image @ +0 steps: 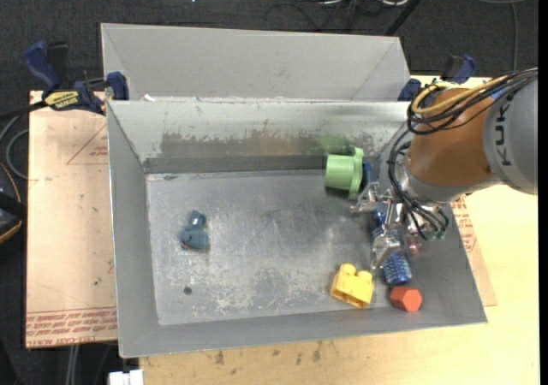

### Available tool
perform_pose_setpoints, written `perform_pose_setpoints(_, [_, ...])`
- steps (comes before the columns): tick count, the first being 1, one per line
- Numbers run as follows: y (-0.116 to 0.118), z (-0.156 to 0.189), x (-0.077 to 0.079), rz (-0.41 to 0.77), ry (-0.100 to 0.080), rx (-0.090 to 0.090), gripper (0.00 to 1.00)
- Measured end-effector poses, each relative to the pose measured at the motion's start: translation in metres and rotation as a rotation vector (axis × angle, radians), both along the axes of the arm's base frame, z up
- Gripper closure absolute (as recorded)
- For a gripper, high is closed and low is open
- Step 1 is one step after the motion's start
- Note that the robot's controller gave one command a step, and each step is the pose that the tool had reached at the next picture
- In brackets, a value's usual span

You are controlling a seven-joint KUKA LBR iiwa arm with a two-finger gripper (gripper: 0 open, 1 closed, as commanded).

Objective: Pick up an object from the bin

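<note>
My gripper (387, 242) hangs low at the right side of the bin, just above a small blue ridged piece (395, 269). A yellow block (353, 284) lies to the lower left of it near the front wall. A red-orange chunk (406, 299) sits in the front right corner. A light green cup-like cylinder (343, 173) lies on its side by the back wall, to the upper left of the gripper. The fingertips blend with cables and the blue piece.
A small grey-blue lump (195, 233) lies alone at the left of the bin floor. The arm with its orange cover reaches in from the right over the bin's right wall.
</note>
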State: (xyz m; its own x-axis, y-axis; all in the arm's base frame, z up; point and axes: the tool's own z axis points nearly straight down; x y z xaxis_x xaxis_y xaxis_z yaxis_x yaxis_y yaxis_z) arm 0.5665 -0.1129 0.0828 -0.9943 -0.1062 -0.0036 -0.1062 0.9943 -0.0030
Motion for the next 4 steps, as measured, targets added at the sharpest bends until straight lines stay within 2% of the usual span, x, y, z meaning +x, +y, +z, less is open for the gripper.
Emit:
perform_pose_setpoints(1, [0.01,0.094,-0.049,0.097,-0.002,0.002,0.0])
perform_pose_setpoints(2, [0.031,0.011,-0.06,-0.039,-0.001,0.001,0.0])
perform_pose_setpoints(3, [0.067,-0.006,-0.077,0.052,-0.023,-0.003,0.0])
perform_pose_setpoints(4, [0.008,0.135,-0.021,-0.125,-0.009,0.001,0.0])
